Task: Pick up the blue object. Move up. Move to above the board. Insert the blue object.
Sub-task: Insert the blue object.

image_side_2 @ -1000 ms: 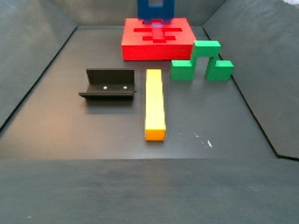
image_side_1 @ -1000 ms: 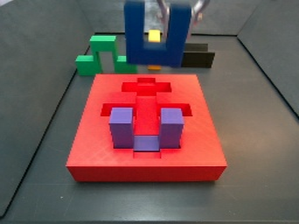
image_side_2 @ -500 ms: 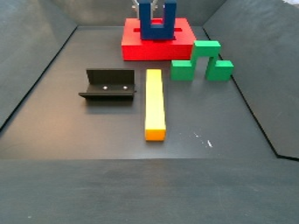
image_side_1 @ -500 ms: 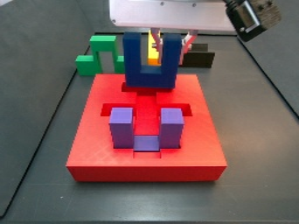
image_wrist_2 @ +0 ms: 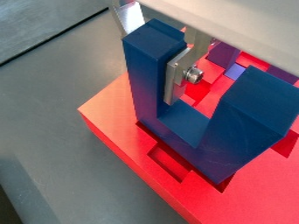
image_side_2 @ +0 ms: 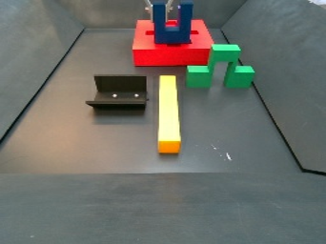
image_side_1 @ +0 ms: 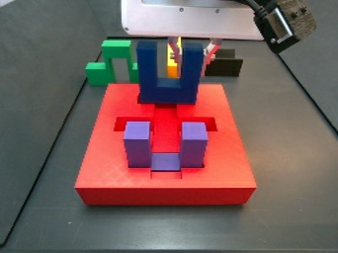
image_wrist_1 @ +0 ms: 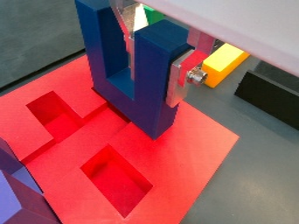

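Note:
The blue object (image_side_1: pixel 172 77) stands upright with its prongs up at the far end of the red board (image_side_1: pixel 119 173). Its base is still above a recess there, as both wrist views show (image_wrist_1: pixel 128 79) (image_wrist_2: pixel 205 122). My gripper (image_side_1: pixel 176 46) comes down from above and is shut on one prong. A silver finger (image_wrist_1: pixel 180 80) presses the prong's outer face, and the same finger shows in a wrist view (image_wrist_2: pixel 174 77). In a side view the blue object (image_side_2: pixel 173 21) sits on the board (image_side_2: pixel 173 52) at the back.
A purple U-shaped block (image_side_1: pixel 165 145) sits in the board's near recess. A green arch block (image_side_1: pixel 117 59) (image_side_2: pixel 219 69) stands beside the board. A yellow bar (image_side_2: pixel 169 114) and the fixture (image_side_2: pixel 118 93) lie on the floor. Open recesses (image_wrist_1: pixel 117 175) lie beside the blue object.
The gripper has come down with the blue object from above the board's far end until its base was just above the recess. Over the last half second it sank only slightly.

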Tool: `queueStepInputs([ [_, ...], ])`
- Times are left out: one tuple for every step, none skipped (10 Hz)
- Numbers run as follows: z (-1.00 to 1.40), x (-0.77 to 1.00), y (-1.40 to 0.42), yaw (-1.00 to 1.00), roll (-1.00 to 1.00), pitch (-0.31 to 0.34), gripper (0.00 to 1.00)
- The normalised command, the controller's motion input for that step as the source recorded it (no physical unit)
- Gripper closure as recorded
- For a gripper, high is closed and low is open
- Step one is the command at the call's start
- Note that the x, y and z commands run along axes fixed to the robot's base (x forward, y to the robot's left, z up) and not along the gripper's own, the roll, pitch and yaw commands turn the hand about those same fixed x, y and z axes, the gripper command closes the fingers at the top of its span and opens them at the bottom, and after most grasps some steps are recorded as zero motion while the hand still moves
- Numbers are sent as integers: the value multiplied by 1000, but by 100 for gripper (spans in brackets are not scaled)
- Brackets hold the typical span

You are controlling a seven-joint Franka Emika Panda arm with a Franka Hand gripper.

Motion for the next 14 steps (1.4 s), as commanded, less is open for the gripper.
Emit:
queueStepInputs([
  [-154, -23, 17, 117, 103, -30, 100],
  [-77, -109, 106, 71, 41, -34, 100],
  [0, -191, 129, 0, 0, -37, 100],
  [0, -209, 160, 0, -13, -47, 100],
  [0, -126, 103, 0, -14, -64, 100],
  [-123, -17, 0, 11, 4, -63, 100],
  [-263, 0, -60, 26, 126, -69, 100],
  [-380, 0, -189, 0, 216, -76, 100],
  [-457, 54, -200, 0, 217, -47, 100],
  [-540, 49, -154, 0, 196, -53, 100],
  [-606, 49, -114, 0, 199, -64, 100],
  [-654, 63, -77, 0, 210, -60, 100],
  [-680, 54, -86, -9, 207, -73, 100],
  [0, 0, 0, 0, 0, 0, 100],
])
